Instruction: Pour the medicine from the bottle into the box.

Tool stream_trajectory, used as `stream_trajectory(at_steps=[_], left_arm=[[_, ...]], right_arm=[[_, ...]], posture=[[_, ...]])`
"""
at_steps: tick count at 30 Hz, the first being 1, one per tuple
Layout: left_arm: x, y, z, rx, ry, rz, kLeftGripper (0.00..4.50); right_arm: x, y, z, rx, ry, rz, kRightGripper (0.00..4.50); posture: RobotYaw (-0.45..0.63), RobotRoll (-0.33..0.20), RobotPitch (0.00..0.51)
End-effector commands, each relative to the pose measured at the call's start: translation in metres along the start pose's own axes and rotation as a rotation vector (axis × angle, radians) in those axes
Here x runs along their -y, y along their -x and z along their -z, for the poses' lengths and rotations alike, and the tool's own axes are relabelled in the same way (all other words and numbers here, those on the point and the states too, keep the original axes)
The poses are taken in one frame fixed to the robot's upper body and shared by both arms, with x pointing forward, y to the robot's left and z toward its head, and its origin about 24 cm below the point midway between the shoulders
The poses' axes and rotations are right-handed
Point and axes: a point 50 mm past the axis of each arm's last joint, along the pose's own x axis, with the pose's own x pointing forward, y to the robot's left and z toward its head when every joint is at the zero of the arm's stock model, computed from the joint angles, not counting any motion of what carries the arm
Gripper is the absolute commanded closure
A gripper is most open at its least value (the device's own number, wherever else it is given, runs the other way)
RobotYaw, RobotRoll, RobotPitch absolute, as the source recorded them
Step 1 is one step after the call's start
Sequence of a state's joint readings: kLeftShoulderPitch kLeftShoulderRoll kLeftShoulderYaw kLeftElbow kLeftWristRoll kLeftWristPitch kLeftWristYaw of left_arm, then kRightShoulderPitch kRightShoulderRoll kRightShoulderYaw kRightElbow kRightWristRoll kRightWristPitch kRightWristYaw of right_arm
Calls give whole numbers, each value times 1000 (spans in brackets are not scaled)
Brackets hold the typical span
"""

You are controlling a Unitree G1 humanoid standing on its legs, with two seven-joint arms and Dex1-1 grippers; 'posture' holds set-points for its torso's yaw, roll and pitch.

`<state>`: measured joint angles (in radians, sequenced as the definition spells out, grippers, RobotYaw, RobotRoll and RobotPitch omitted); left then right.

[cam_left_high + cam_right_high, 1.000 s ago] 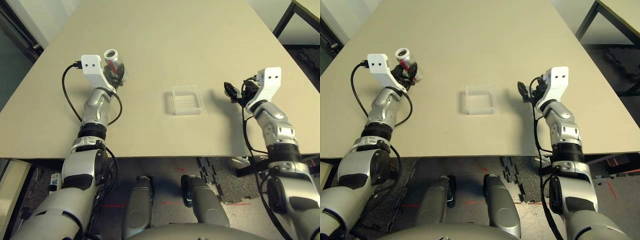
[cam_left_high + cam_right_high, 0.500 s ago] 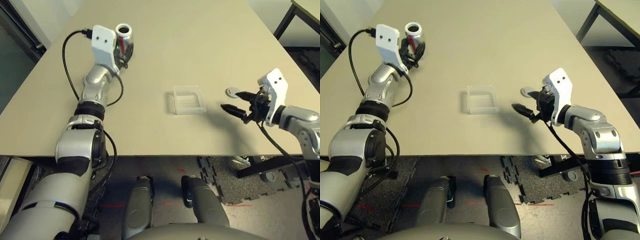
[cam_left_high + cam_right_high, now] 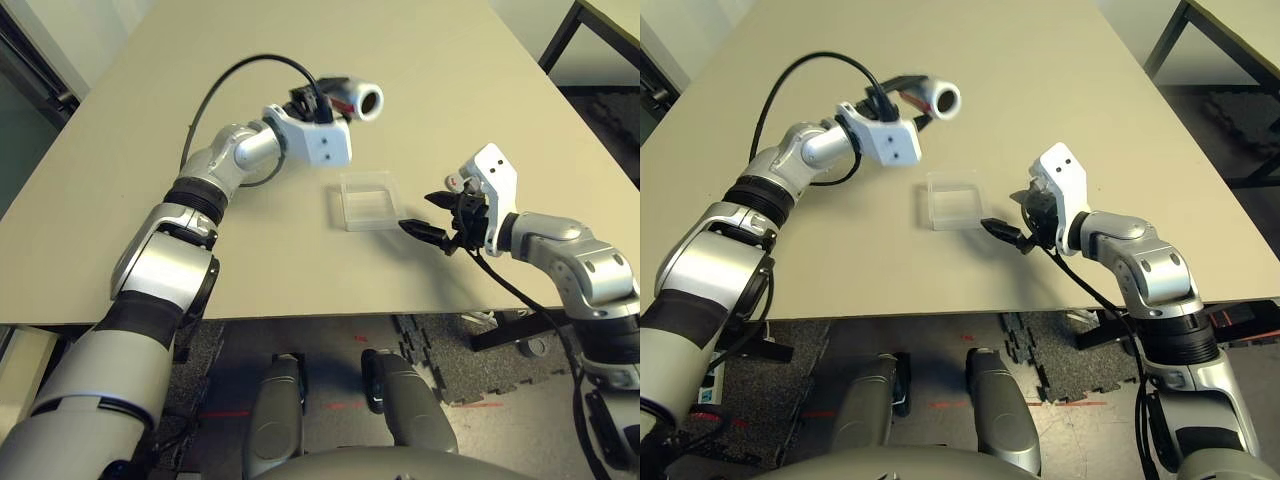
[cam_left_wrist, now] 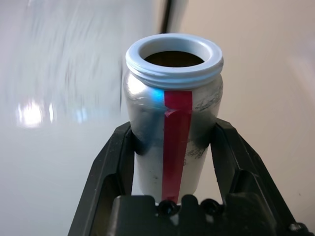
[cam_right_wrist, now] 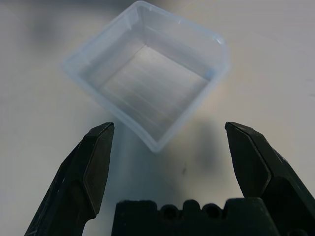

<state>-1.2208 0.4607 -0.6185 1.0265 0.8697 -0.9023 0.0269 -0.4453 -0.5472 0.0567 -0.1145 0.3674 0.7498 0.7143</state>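
Pale tabletop (image 3: 250,280), wide and smooth; clear plastic box (image 5: 182,44) sitting on it with its open side up, light enough by the look of it to slide at a nudge. My left claw (image 4: 174,130) is clenched around the silver bottle (image 4: 202,113), black fingers pinching its sides below the neck. Bottle is uncapped, raised off the table and tipped over, mouth turned towards my right side, beyond the box. Medicine: I can't make out a piece inside the dark mouth, so can't say how near the lip it lies. No piece on the box floor that I can see. Main worry is an early spill: with the mouth short of the box, further tipping could drop the pill on bare table, where something small might bounce or roll. Smooth metal could also turn in the grip if I swing the wrist hard, spoiling the aim. Right claw (image 5: 170,127) is spread wide with nothing between its fingers, one tip very near the box; a careless sweep there could shove the target out from under the pour, or the two arms could foul each other. Loose cap (image 3: 455,183) appears to be on the table beside that claw, easily knocked. I judge: centre the mouth low over the box first, then tip further.
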Motion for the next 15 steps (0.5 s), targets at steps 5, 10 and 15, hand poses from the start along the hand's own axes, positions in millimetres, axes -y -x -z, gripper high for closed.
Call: stream_trajectory(at_steps=[5,10,15], left_arm=[[-1,-4,-4,96,-370,53,2065],[-11,-6,0,86,-474,11,2065],[-18,-7,-1,98,-515,-18,2065]], right_arm=[[-4,-14,-1,14,-3,-24,0],[-2,-17,-2,25,-2,-22,0],[0,-18,-3,33,-5,-21,0]], posture=[[9,0,168],[11,0,167],[12,0,165]])
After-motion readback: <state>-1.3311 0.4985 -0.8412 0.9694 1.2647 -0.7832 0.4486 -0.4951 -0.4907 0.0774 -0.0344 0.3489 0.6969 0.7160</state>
